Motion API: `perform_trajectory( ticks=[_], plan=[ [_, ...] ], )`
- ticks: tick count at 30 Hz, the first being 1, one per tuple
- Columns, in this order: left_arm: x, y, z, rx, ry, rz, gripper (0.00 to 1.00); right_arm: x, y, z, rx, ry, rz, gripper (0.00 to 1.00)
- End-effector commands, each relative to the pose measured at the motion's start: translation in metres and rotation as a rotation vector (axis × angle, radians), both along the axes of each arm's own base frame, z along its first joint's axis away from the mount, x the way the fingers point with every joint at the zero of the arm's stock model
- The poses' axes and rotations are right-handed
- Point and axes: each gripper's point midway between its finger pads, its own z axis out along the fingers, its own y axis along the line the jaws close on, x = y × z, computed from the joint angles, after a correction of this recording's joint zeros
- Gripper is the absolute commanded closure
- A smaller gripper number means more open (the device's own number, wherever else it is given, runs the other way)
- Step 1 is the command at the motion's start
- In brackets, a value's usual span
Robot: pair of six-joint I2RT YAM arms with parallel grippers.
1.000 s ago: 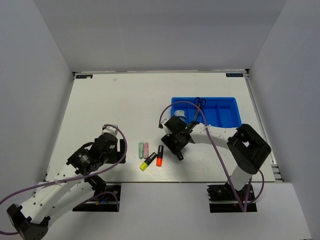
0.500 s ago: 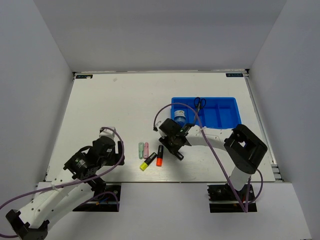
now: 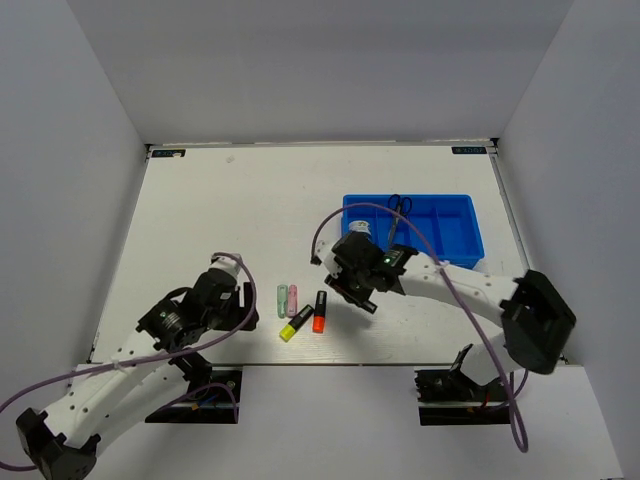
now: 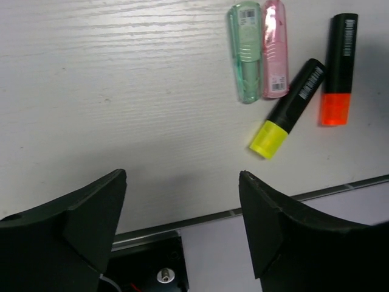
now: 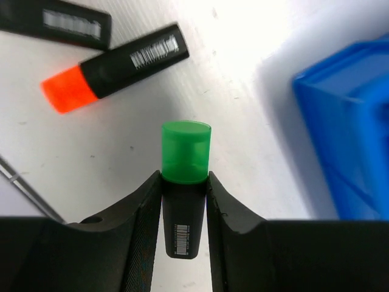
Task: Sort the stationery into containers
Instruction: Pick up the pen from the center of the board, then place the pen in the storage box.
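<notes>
My right gripper [image 5: 185, 182] is shut on the green highlighter [image 5: 185, 164], black body between the jaws, green cap sticking out, held above the table just left of the blue tray [image 3: 450, 240]. The tray holds the black-handled scissors [image 3: 397, 206] and the blue-and-white roll [image 3: 360, 232]. On the table lie the orange highlighter [image 3: 320, 311] [image 4: 338, 70], yellow highlighter [image 3: 294, 323] [image 4: 287, 108], pink highlighter [image 3: 293, 299] [image 4: 274, 48] and pale green highlighter [image 3: 282, 299] [image 4: 245, 52]. My left gripper [image 4: 182, 207] is open and empty, near the table's front edge, left of these.
The table's front edge [image 4: 213, 216] runs under the left gripper. The tray's corner [image 5: 346, 134] shows at the right of the right wrist view. Purple cables loop from both arms.
My right arm has swung its base side outward and the gripper with the green highlighter has shifted slightly right, toward the tray. My left gripper has moved slightly forward toward the highlighters.
</notes>
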Motion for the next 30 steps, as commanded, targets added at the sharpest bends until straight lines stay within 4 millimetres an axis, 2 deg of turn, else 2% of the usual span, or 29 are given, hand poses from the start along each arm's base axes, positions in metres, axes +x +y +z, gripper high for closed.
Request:
perform_trajectory(
  ticks=[1, 2, 3, 4, 5, 6, 7, 9, 10, 11, 12, 13, 14, 15, 16, 18, 19, 20, 22, 23, 25, 26, 27, 30],
  plan=[
    [0.007, -0.034, 0.009, -0.108, 0.005, -0.087, 0.17, 0.016, 0.006, 0.055, 0.099, -0.135, 0.041, 1.0],
    [0.008, -0.04, 0.011, -0.12, 0.005, -0.099, 0.19, 0.024, 0.006, 0.066, 0.109, -0.175, 0.018, 1.0],
    [0.01, -0.047, 0.014, -0.134, 0.002, -0.121, 0.24, 0.035, 0.003, 0.086, 0.14, -0.251, -0.018, 1.0],
    [0.012, -0.061, 0.015, -0.136, 0.0, -0.165, 0.28, 0.05, -0.005, 0.095, 0.124, -0.316, -0.074, 1.0],
    [0.014, -0.067, 0.017, -0.133, -0.007, -0.181, 0.3, 0.059, -0.011, 0.106, 0.128, -0.363, -0.111, 1.0],
    [0.018, -0.076, 0.02, -0.126, -0.014, -0.209, 0.34, 0.075, -0.019, 0.119, 0.119, -0.446, -0.191, 1.0],
    [0.017, -0.089, 0.019, -0.105, -0.011, -0.251, 0.38, 0.093, -0.039, 0.127, 0.077, -0.517, -0.285, 1.0],
    [0.021, -0.107, 0.027, -0.093, -0.027, -0.3, 0.46, 0.112, -0.059, 0.136, 0.051, -0.593, -0.398, 1.0],
    [0.024, -0.112, 0.028, -0.083, -0.041, -0.312, 0.59, 0.129, -0.086, 0.137, 0.033, -0.598, -0.498, 1.0],
    [0.022, -0.123, 0.02, -0.059, -0.024, -0.345, 0.68, 0.134, -0.094, 0.138, 0.037, -0.595, -0.541, 1.0],
    [0.026, -0.132, 0.027, -0.071, -0.038, -0.353, 0.76, 0.138, -0.097, 0.141, 0.05, -0.592, -0.563, 1.0],
    [0.027, -0.137, 0.027, -0.069, -0.038, -0.361, 0.82, 0.149, -0.116, 0.139, 0.039, -0.586, -0.629, 1.0],
    [0.027, -0.148, 0.02, -0.059, -0.031, -0.385, 0.82, 0.154, -0.121, 0.141, 0.048, -0.584, -0.661, 1.0],
    [0.03, -0.154, 0.023, -0.061, -0.042, -0.388, 0.79, 0.159, -0.122, 0.141, 0.057, -0.577, -0.674, 1.0],
    [0.031, -0.16, 0.025, -0.067, -0.049, -0.4, 0.61, 0.168, -0.137, 0.14, 0.056, -0.568, -0.723, 1.0],
    [0.033, -0.176, 0.018, -0.06, -0.046, -0.425, 0.5, 0.179, -0.139, 0.136, 0.059, -0.529, -0.76, 1.0],
    [0.036, -0.183, 0.014, -0.057, -0.047, -0.429, 0.4, 0.187, -0.14, 0.131, 0.062, -0.506, -0.771, 1.0],
    [0.039, -0.188, 0.01, -0.043, -0.046, -0.428, 0.35, 0.191, -0.145, 0.119, 0.048, -0.47, -0.794, 1.0],
    [0.041, -0.2, 0.007, -0.036, -0.052, -0.439, 0.31, 0.199, -0.143, 0.117, 0.077, -0.437, -0.803, 1.0],
    [0.042, -0.201, 0.005, -0.031, -0.053, -0.433, 0.28, 0.204, -0.141, 0.105, 0.071, -0.412, -0.8, 1.0],
    [0.047, -0.21, -0.001, -0.029, -0.057, -0.428, 0.28, 0.211, -0.145, 0.104, 0.057, -0.419, -0.809, 1.0],
    [0.049, -0.211, -0.002, -0.025, -0.058, -0.414, 0.28, 0.214, -0.147, 0.091, 0.026, -0.392, -0.814, 1.0],
    [0.05, -0.213, -0.009, -0.014, -0.048, -0.414, 0.28, 0.22, -0.153, 0.095, 0.03, -0.393, -0.844, 1.0],
    [0.054, -0.221, -0.014, -0.022, -0.043, -0.41, 0.28, 0.226, -0.165, 0.082, 0.005, -0.359, -0.882, 1.0]
  ],
)
